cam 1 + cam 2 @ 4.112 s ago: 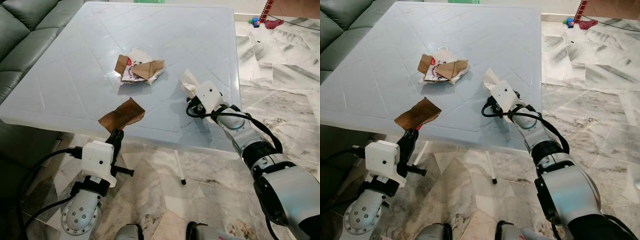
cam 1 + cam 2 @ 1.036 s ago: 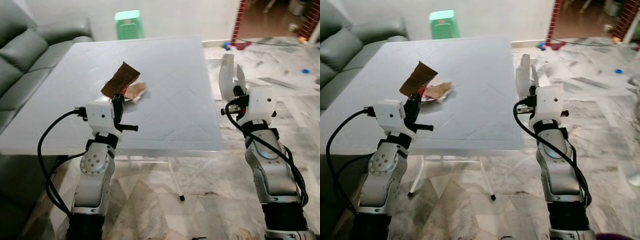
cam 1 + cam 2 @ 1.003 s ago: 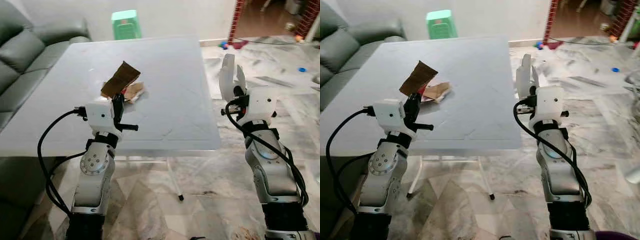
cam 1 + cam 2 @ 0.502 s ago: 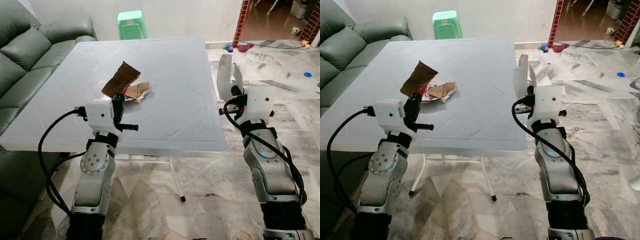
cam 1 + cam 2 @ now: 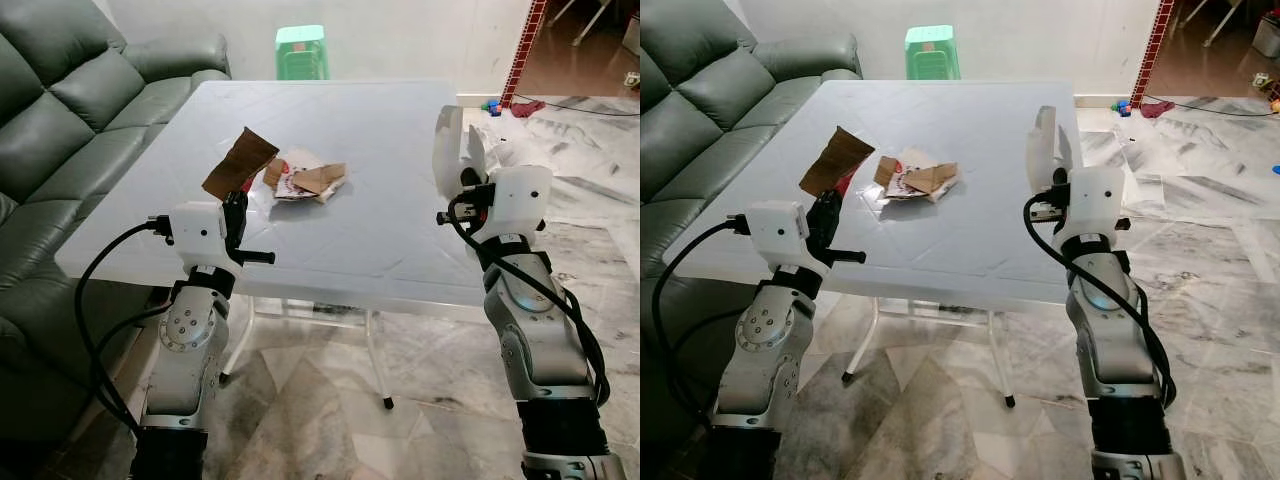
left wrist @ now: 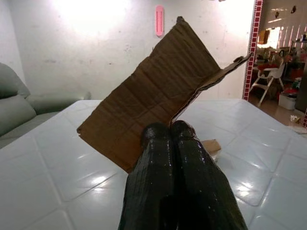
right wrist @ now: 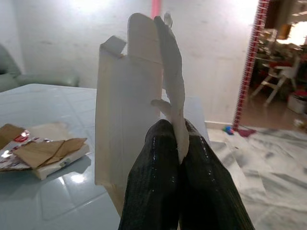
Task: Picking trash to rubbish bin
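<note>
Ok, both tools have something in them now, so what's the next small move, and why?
Probably turn away from the white table to look for the rubbish bin. The left tool is shut on a brown cardboard piece and the right tool on a white carton scrap, both lifted clear. More torn packaging lies on the table.

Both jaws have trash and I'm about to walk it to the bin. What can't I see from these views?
- Rubbish bin: out of frame.
- Print on the torn packaging pile on the white table: too small in the eye views.
- Far side of the brown cardboard piece: turned away; left gripper covers its lower edge.
- White carton scrap: base hidden behind right gripper.
</note>
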Available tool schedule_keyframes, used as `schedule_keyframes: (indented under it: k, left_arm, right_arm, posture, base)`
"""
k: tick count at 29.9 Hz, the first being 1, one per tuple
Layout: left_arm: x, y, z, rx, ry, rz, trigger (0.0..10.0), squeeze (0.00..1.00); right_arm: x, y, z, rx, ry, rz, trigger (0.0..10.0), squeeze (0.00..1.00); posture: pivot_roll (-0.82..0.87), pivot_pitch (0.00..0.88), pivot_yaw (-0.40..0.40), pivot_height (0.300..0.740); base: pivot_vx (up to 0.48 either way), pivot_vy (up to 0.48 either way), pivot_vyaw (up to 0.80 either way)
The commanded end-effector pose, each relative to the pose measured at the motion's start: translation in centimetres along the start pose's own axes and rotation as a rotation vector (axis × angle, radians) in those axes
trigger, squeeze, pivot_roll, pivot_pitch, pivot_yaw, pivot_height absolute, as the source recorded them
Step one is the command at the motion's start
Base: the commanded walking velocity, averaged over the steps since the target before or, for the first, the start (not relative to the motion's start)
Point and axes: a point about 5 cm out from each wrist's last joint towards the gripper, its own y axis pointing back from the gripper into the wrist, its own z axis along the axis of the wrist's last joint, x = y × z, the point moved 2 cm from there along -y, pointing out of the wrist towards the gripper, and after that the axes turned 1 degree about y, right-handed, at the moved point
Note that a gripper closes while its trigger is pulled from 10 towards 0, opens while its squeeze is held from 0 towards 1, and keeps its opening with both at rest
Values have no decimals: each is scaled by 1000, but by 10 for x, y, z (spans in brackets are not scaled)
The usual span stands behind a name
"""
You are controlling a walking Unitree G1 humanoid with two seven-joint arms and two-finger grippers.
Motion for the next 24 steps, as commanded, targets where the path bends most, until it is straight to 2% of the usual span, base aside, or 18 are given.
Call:
schedule_keyframes:
  k: [1,6,9,11,19,21,24]
  left_arm:
    - [3,0,-3,20,-1,4,0,0]
    - [3,0,-4,24,-1,1,0,0]
    - [3,0,-4,27,0,-1,0,0]
    - [4,0,-4,29,-3,-1,0,0]
    - [4,2,-6,37,-4,0,0,0]
    - [4,2,-6,39,1,0,0,0]
    - [4,2,-6,42,-1,-2,0,0]
  right_arm:
    - [-4,-4,2,9,-28,-24,10000,0]
    - [-9,-5,3,4,-52,-63,10000,0]
    - [-11,-7,4,7,-30,-89,10000,0]
    - [-8,-7,2,11,-76,-70,10000,0]
    - [-13,-7,1,15,-60,-105,10000,0]
    - [-13,-7,-1,28,-99,-103,10000,0]
    - [-6,-6,0,32,-95,-57,10000,0]
  posture:
    - [-58,25,71,740]
    - [-57,24,74,740]
    - [-56,24,74,740]
    - [-56,24,73,740]
    - [-53,30,75,740]
    - [-53,30,75,740]
    - [-52,32,78,740]
  base:
    - [0,319,0]
    - [0,318,0]
    - [0,340,0]
    - [0,352,0]
    - [0,410,0]
    - [0,420,0]
    - [0,312,0]
